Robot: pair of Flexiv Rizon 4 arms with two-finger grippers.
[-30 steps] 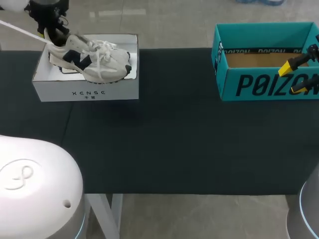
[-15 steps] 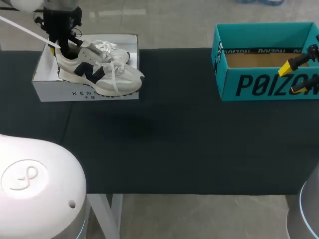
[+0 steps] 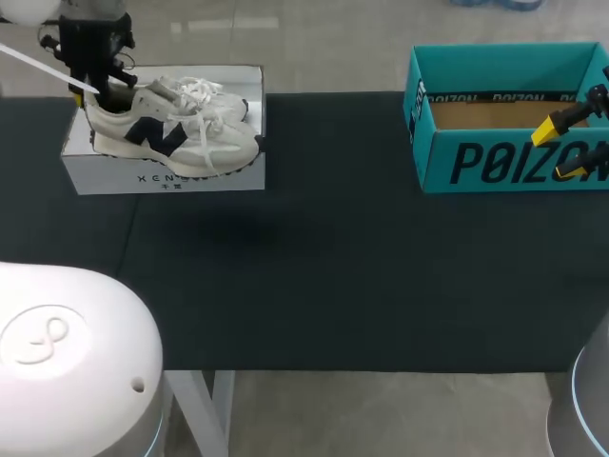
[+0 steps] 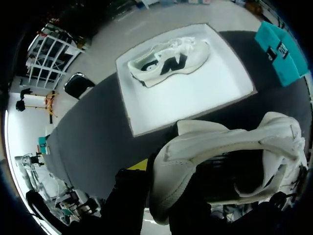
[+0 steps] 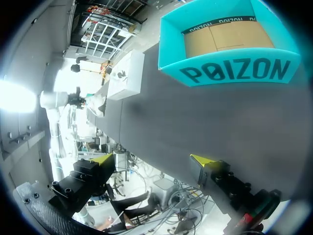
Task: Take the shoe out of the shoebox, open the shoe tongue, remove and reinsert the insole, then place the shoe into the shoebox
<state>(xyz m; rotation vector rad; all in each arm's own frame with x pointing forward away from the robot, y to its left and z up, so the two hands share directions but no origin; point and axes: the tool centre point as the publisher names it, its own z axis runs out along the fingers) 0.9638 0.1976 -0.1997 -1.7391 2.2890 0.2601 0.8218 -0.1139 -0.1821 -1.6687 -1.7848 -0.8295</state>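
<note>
A white sneaker with a dark side logo (image 3: 176,133) hangs over the white shoebox (image 3: 162,178) at the table's far left. My left gripper (image 3: 95,88) is shut on its heel collar. In the left wrist view the held sneaker (image 4: 220,152) fills the foreground, with the heel between my fingers and one yellow fingertip (image 4: 138,165) showing beside it. Below it a second matching sneaker (image 4: 171,61) lies on its side in the white shoebox (image 4: 205,98). At the far right my right gripper (image 3: 563,148) stands open and empty in front of the teal box (image 3: 504,157).
The teal cardboard box (image 5: 230,49) stands open at the back right, with nothing showing inside it but its brown floor. A wide stretch of dark tabletop (image 3: 333,267) lies between the two boxes. From the right wrist, the white shoebox (image 5: 124,73) is far across the table.
My left gripper swung the sneaker forward and to the right past the box's front edge, then back left over the box. The right arm has stayed still.
</note>
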